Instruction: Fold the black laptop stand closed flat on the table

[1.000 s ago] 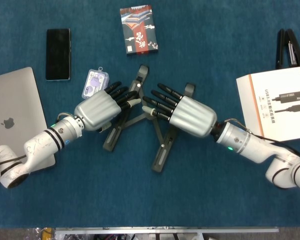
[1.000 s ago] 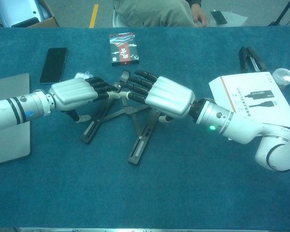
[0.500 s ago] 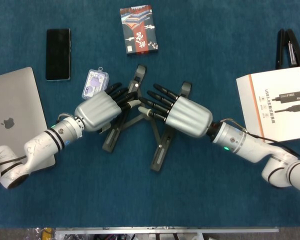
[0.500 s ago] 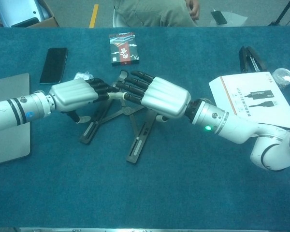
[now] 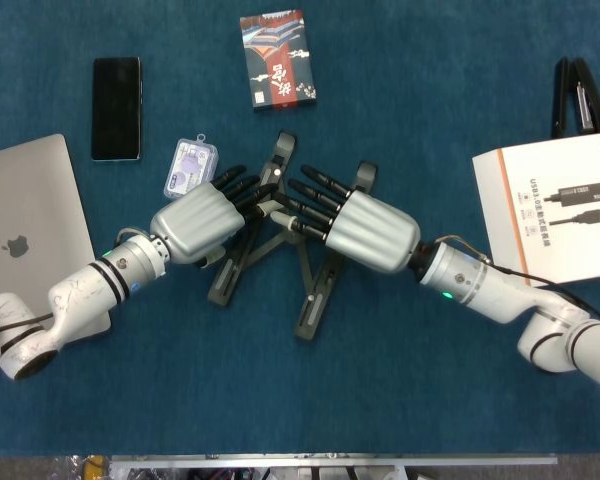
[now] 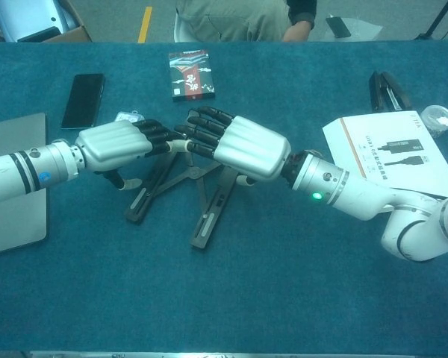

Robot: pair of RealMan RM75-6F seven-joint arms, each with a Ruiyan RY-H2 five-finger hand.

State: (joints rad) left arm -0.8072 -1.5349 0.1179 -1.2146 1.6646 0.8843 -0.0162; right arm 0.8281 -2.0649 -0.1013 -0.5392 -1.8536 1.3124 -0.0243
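Note:
The black laptop stand [image 5: 315,300] lies on the blue table as two long legs joined by crossed links. Its legs lie roughly parallel, apart. In the chest view the right leg [image 6: 209,216] points toward me. My left hand [image 5: 195,222] lies over the left leg [image 5: 225,280], fingers stretched across it toward the middle. My right hand [image 5: 365,225] rests palm down on the right leg's upper part, fingers spread and meeting the left hand's fingertips. The stand's central hinge shows between the hands. Neither hand closes around a leg.
A silver laptop [image 5: 20,230] sits at the left edge and a black phone [image 5: 116,107] behind it. A small clear case [image 5: 190,165] lies beside my left hand. A card box [image 5: 277,58] is at the back, with a white carton [image 5: 555,205] and a black clip [image 5: 572,95] at the right.
My right hand has slid left with the right leg under it, narrowing the gap between the two legs. The left hand has stayed nearly still.

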